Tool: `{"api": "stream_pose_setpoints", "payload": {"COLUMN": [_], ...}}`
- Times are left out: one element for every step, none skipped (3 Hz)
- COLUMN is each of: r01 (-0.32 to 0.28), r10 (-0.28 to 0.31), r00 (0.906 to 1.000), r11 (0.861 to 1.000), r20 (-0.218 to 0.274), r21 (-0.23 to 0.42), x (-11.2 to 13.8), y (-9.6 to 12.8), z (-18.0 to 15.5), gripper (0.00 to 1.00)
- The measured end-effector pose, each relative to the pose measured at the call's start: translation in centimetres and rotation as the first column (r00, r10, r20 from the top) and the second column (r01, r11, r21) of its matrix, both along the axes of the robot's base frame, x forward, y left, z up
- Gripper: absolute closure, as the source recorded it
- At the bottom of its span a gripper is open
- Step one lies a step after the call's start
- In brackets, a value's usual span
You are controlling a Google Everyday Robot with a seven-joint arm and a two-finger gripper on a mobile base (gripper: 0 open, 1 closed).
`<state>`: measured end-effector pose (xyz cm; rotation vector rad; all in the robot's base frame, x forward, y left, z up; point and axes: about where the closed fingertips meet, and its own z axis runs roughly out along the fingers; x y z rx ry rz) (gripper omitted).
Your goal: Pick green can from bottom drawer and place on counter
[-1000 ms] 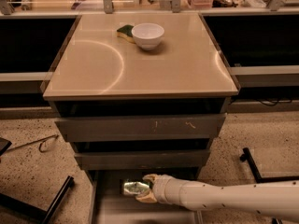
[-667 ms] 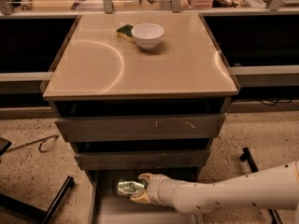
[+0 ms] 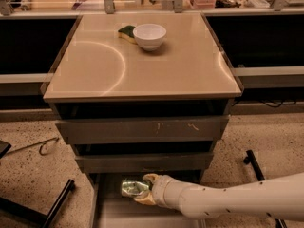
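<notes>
Tool (image 3: 142,189), cream and two-fingered, is clamped on the right end of the small shiny green metal can (image 3: 131,186), low inside the open grey metal bottom drawer (image 3: 128,217). The can's long axis runs left-right, jutting leftward from the tool. The long white arm (image 3: 228,201) enters from the right. Another grey metal drawer sits just above, so the lift likely needs an outward pull first.
</notes>
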<state>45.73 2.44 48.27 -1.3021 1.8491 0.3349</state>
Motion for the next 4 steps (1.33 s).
{"api": "stream_pose_setpoints", "payload": {"r01": [-0.050,-0.105,-0.064,-0.066], "r10": [0.046,0.086,0.030,0.032], "r00": [0.9947,0.9699,0.9301,0.9301], "r11": [0.998,0.992,0.995,0.995], "r20": [0.092,0.228,0.366,0.366], "r21": [0.043,0.072,0.080,0.079], "x": [0.8,0.7,0.7,0.7], "y": [0.9,1.8,-0.2,-0.1], "z": [4.6,10.8,17.9,17.9], "gripper": [1.00,1.00,1.00,1.00]}}
